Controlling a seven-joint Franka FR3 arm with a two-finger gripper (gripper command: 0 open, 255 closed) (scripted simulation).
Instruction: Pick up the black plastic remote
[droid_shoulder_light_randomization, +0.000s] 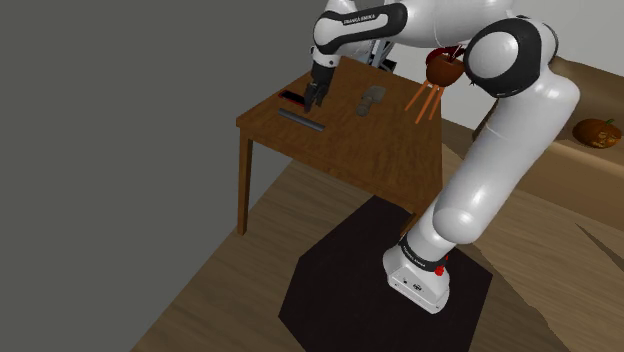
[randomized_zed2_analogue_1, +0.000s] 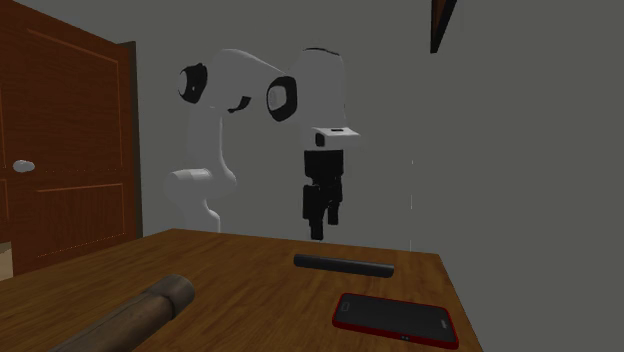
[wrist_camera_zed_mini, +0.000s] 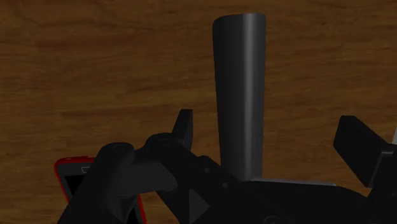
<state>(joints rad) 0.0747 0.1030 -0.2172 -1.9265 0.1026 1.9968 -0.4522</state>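
Observation:
The remote (droid_shoulder_light_randomization: 300, 118) is a long, dark, narrow bar lying flat on the brown wooden table (droid_shoulder_light_randomization: 350, 150), near its edge at the shoulder view's left. My black gripper (droid_shoulder_light_randomization: 316, 96) hangs just above it, pointing down. In the second exterior view the gripper (randomized_zed2_analogue_1: 324, 222) hovers clear of the tabletop, a little behind the remote (randomized_zed2_analogue_1: 343, 264). In the wrist view the gripper (wrist_camera_zed_mini: 267, 122) is open: its fingers stand wide apart, and the remote (wrist_camera_zed_mini: 240, 95) runs lengthwise between them, untouched.
A red-edged black phone (randomized_zed2_analogue_1: 395, 320) lies flat beside the remote, also seen as the phone (droid_shoulder_light_randomization: 292, 98) by the gripper. A grey cylinder (droid_shoulder_light_randomization: 371, 100) lies farther along the table. A wooden door (randomized_zed2_analogue_1: 60, 150) stands behind. A pumpkin (droid_shoulder_light_randomization: 598, 132) sits on the neighbouring surface.

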